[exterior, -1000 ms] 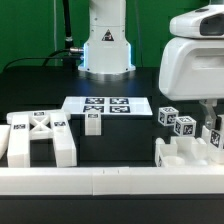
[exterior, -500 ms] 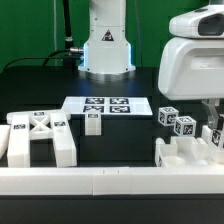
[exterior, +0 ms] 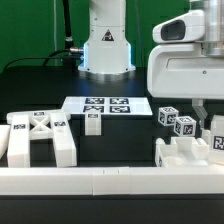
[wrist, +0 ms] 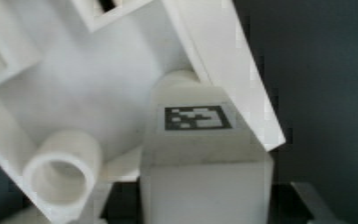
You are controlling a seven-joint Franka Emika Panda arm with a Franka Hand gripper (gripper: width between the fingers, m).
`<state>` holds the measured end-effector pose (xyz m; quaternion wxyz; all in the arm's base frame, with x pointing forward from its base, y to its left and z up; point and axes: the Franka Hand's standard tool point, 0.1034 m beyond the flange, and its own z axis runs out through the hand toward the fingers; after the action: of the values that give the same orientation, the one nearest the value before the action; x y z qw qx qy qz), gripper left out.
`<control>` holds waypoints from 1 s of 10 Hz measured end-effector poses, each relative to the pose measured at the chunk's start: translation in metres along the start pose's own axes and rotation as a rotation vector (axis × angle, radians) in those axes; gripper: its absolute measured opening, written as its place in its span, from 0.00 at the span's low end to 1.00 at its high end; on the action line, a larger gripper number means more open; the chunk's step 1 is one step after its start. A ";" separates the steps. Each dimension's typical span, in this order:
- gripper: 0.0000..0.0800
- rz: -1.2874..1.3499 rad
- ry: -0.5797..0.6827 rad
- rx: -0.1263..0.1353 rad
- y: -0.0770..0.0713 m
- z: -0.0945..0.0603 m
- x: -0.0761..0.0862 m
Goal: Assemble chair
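Little looks done: most chair parts (exterior: 93, 122) lie unjoined near the table's (exterior: 30, 90) front edge, the panel (exterior: 35, 138) toward the exterior view's left, and the gripper (exterior: 213, 126) is clamped on a tagged leg standing in the notched block's corner toward the exterior view's right.

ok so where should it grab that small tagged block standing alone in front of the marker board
Take the small block by its two flat side faces, coming straight down from above. It stands upright, with the marker board behind it and the X-ribbed panel well off to the exterior view's left, so both sides look free.
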<state>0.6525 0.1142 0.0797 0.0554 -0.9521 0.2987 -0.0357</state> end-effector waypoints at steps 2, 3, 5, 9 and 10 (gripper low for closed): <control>0.36 0.270 -0.001 -0.003 0.001 0.001 0.000; 0.36 0.461 0.001 -0.013 0.001 0.001 -0.001; 0.36 0.616 0.001 -0.017 0.002 0.001 -0.001; 0.45 0.528 0.003 -0.022 0.001 0.002 -0.003; 0.72 0.456 0.002 -0.021 -0.001 0.003 -0.005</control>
<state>0.6493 0.1175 0.0769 0.0517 -0.8604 0.5066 -0.0201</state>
